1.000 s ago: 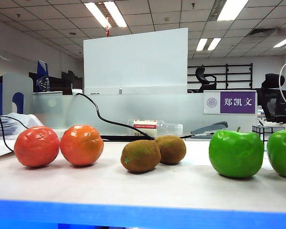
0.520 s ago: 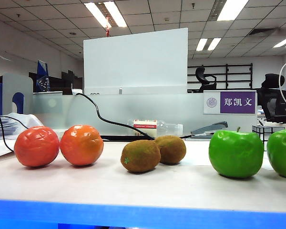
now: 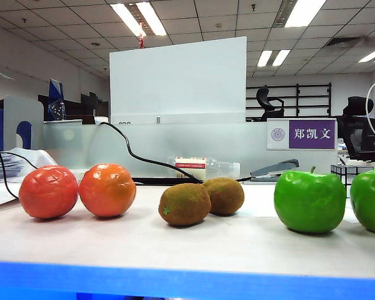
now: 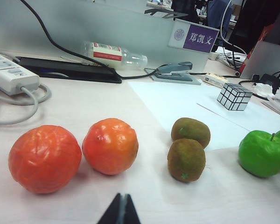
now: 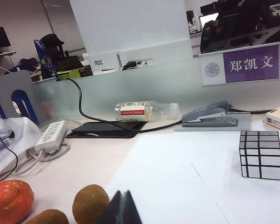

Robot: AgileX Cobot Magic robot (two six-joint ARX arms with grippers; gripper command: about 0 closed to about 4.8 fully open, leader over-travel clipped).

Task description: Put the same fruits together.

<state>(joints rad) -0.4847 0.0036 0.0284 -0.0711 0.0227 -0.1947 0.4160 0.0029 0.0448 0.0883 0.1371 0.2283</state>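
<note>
On the table the fruits stand in pairs. Two oranges [image 3: 49,192] [image 3: 107,189] sit side by side at the left, two brown kiwis [image 3: 184,204] [image 3: 224,195] touch in the middle, and two green apples [image 3: 309,201] [image 3: 370,200] stand at the right. In the left wrist view the oranges [image 4: 45,158] [image 4: 110,145], kiwis [image 4: 186,159] [image 4: 191,131] and an apple [image 4: 263,153] lie ahead of my left gripper [image 4: 121,198], which is shut and empty. My right gripper [image 5: 121,196] is shut and empty, with a kiwi [image 5: 90,204] beside its tips. Neither gripper shows in the exterior view.
A black-and-white cube [image 5: 261,154] stands on white paper [image 5: 177,177]. Farther back lie a stapler [image 5: 211,116], a plastic bottle [image 5: 144,109], a black pad [image 5: 105,129], a power strip [image 5: 51,135] and a glass divider with a purple name sign [image 5: 242,64].
</note>
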